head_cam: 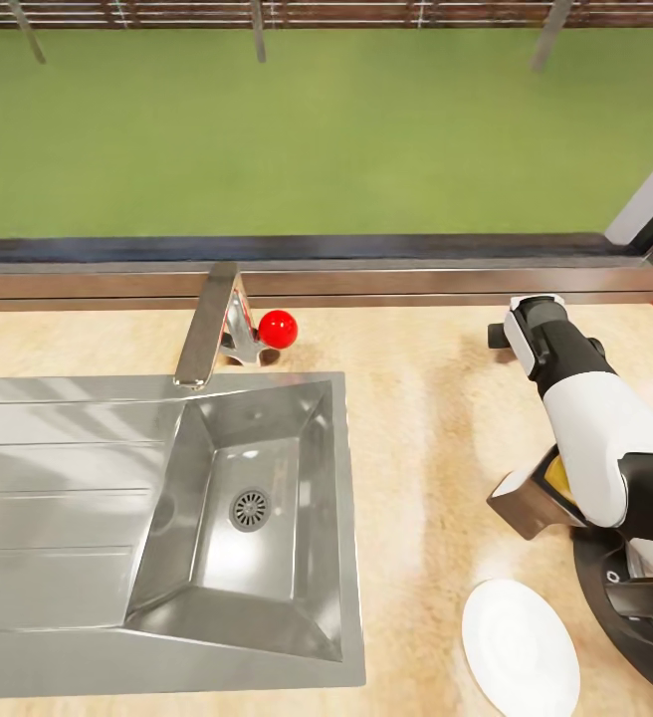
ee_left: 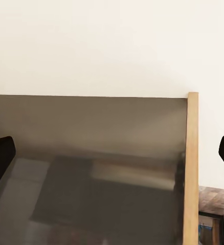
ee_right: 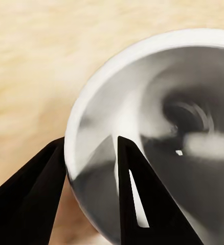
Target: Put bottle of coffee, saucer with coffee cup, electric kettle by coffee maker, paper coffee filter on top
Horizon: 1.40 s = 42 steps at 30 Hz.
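1. Right gripper (ee_right: 91,141) is straddling the wall of the coffee cup (ee_right: 158,66), with one dark finger inside the bowl and the other outside against the white rim. Whether the fingers are actually pressing on the wall cannot be told.
2. Left gripper (ee_left: 112,158) is standing wide open, its two black fingertips showing at opposite borders of the left wrist view. It is facing a dark grey panel (ee_left: 91,153) that ends at a light wood edge strip (ee_left: 192,168), under a plain cream wall (ee_left: 112,46).
3. In the head view, the kitchen countertop (head_cam: 416,448) is running bare between the steel sink (head_cam: 347,558) and the right arm (head_cam: 585,408), giving open room there.
4. The window frame (head_cam: 307,261) is bounding the worktop at the back. The faucet (head_cam: 207,324) and its red knob (head_cam: 278,329) are standing just behind the sink.
5. The saucer (head_cam: 521,647) is lying flat near the front of the counter, beside the sink's right rim and just below the right arm's lower part.
6. In the right wrist view, beige countertop (ee_right: 40,61) is showing beyond the cup's rim. The cup is not on the saucer.
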Available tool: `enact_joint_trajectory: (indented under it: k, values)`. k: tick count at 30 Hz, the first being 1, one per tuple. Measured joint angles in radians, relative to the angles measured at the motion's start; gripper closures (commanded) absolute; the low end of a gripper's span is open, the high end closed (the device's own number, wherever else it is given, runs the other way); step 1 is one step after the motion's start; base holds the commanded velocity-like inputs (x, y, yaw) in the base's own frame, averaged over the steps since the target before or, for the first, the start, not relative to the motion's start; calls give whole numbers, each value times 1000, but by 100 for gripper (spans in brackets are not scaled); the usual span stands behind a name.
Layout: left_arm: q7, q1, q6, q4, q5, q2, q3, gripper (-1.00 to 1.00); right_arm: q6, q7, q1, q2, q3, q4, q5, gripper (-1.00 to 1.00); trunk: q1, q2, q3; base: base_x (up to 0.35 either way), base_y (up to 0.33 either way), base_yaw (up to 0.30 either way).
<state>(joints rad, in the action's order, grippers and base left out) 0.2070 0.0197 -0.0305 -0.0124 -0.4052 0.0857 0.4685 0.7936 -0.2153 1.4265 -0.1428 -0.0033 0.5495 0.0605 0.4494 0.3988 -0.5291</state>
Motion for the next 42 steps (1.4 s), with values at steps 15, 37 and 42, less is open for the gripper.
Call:
enact_joint_trajectory:
  k: [15, 37, 42]
  values:
    - [0, 7, 1, 0, 0, 0, 0, -100, -3, 0, 0, 10, 2, 9, -20, 100, 0, 0, 0, 0, 0, 0]
    - [0, 6, 3, 3, 1, 0, 0, -100, -3, 1, 0, 15, 1, 39, -23, 100, 0, 0, 18, 0, 0, 0]
    - [0, 6, 3, 3, 1, 1, 1, -100, -3, 1, 0, 15, 1, 60, -22, 100, 0, 0, 26, 0, 0, 0]
